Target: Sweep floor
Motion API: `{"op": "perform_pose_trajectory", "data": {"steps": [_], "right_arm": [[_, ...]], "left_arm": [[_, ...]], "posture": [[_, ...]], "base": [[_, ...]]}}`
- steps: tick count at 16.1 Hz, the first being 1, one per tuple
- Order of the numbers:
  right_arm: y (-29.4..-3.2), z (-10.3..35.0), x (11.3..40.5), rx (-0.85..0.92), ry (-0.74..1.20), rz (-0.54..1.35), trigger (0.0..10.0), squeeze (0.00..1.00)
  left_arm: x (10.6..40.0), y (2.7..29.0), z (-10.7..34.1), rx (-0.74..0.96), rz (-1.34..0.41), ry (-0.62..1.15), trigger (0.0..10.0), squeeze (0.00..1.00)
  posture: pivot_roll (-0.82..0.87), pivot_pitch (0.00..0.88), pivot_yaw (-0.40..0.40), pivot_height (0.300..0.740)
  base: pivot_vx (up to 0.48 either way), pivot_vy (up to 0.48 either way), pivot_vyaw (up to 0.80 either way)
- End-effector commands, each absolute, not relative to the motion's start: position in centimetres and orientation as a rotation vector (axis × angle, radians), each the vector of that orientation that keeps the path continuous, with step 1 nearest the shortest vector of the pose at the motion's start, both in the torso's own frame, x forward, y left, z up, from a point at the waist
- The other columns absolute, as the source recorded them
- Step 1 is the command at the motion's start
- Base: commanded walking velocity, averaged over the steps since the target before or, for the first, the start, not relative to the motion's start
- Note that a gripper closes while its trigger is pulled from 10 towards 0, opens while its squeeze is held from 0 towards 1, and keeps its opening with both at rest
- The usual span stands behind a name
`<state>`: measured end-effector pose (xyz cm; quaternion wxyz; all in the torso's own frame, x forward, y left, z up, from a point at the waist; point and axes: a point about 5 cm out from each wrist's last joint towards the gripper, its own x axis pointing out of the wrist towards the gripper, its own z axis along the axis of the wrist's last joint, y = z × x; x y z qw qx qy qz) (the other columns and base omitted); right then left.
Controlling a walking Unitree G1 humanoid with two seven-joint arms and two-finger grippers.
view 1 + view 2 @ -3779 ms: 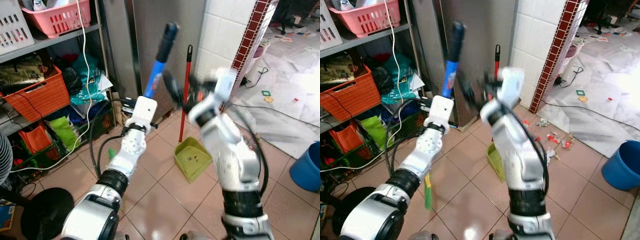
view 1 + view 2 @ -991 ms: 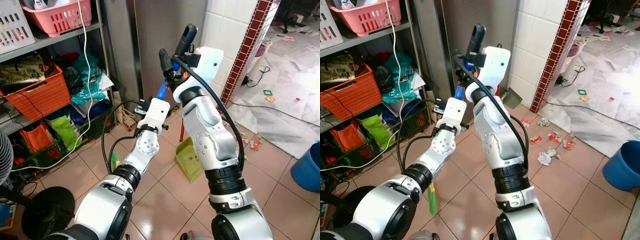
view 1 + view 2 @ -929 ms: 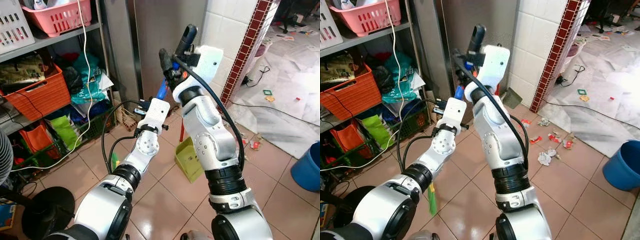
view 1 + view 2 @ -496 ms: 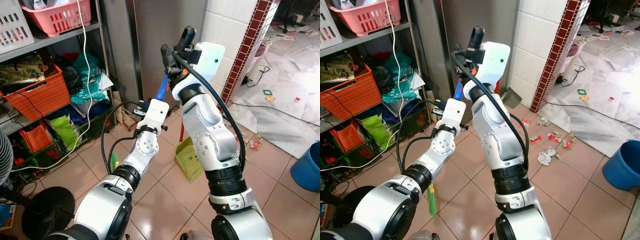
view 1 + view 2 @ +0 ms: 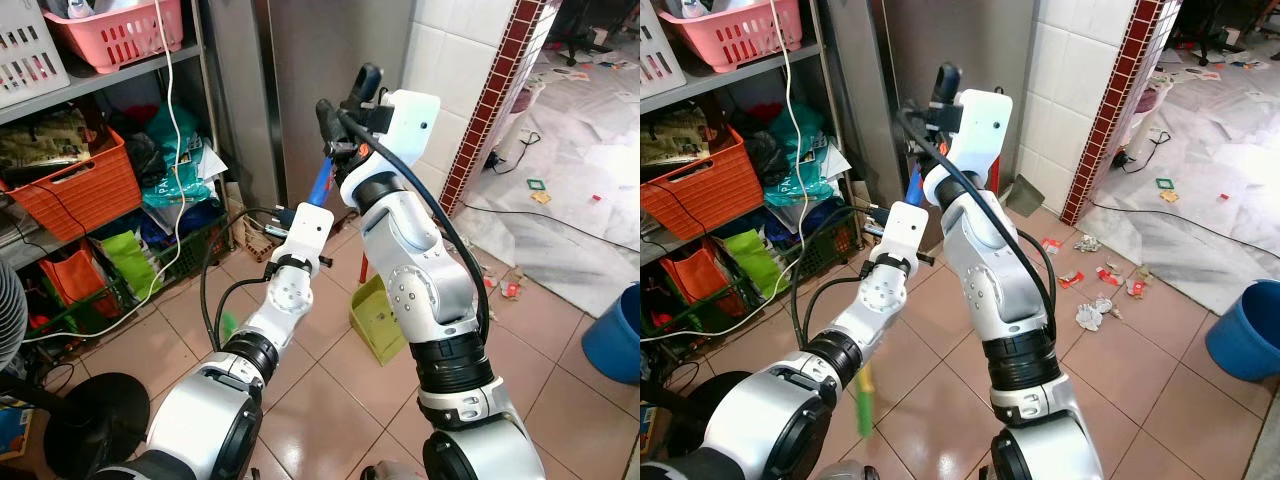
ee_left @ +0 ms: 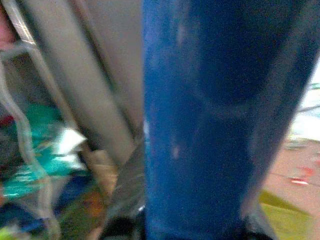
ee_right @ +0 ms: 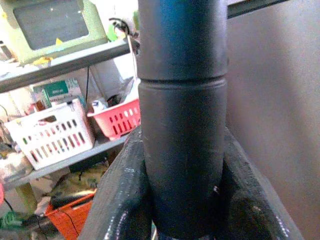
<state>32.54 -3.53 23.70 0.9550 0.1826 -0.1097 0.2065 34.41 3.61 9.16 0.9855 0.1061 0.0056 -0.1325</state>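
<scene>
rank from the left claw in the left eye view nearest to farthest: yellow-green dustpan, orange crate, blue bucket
1. Yellow-green plastic dustpan, on the floor just right of the left claw.
2. Orange plastic crate, on the shelf to its left.
3. Blue plastic bucket, far right edge.

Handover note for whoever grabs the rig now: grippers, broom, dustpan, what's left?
Right gripper: shut on the broom's black grip, held high.
Left gripper: shut on the blue broom handle, lower down.
Green dustpan: on the tiles ahead, red handle leaning on the wall.
Litter: scattered on the floor to the right, by the brick pillar.
Done: broom in both grippers. Left: sweep litter into the dustpan.
</scene>
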Motion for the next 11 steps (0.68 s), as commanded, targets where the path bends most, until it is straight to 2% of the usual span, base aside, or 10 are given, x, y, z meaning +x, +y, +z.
{"op": "perform_pose_trajectory", "data": {"steps": [1,5,7,8,10,11], "right_arm": [[-1.1,22.7,31.7,0.455,-0.161,0.477,0.0,0.00],[-3.0,24.2,32.6,0.204,-0.374,0.413,0.0,0.00],[-3.8,24.2,32.8,0.179,-0.406,0.400,0.0,0.00],[-4.2,23.7,32.9,0.162,-0.409,0.389,0.0,0.00],[-4.3,23.5,32.9,0.137,-0.422,0.390,0.0,0.00],[-4.4,23.0,32.6,0.090,-0.449,0.391,0.0,0.00]], "left_arm": [[34.3,1.7,10.9,0.136,-0.410,-0.078,10.0,1.00],[34.1,1.0,11.6,0.054,-0.558,-0.038,10.0,1.00],[33.1,0.9,11.5,0.040,-0.715,-0.035,10.0,1.00],[32.0,1.7,11.5,0.047,-0.801,-0.038,10.0,1.00],[31.4,2.2,11.5,0.047,-0.835,-0.030,10.0,1.00],[30.3,3.8,11.6,0.068,-0.873,0.000,10.0,1.00]], "posture": [[-0.16,0.000,0.019,0.740],[-0.14,0.000,0.023,0.740],[-0.13,0.000,0.024,0.740],[-0.12,0.000,0.024,0.740],[-0.12,0.000,0.024,0.740],[-0.10,0.000,0.020,0.740]], "base": [[0.000,0.000,0.00],[0.000,0.000,0.00],[0.000,0.000,0.00],[0.000,0.000,0.00],[0.000,0.000,0.00],[0.000,0.000,0.00]]}}
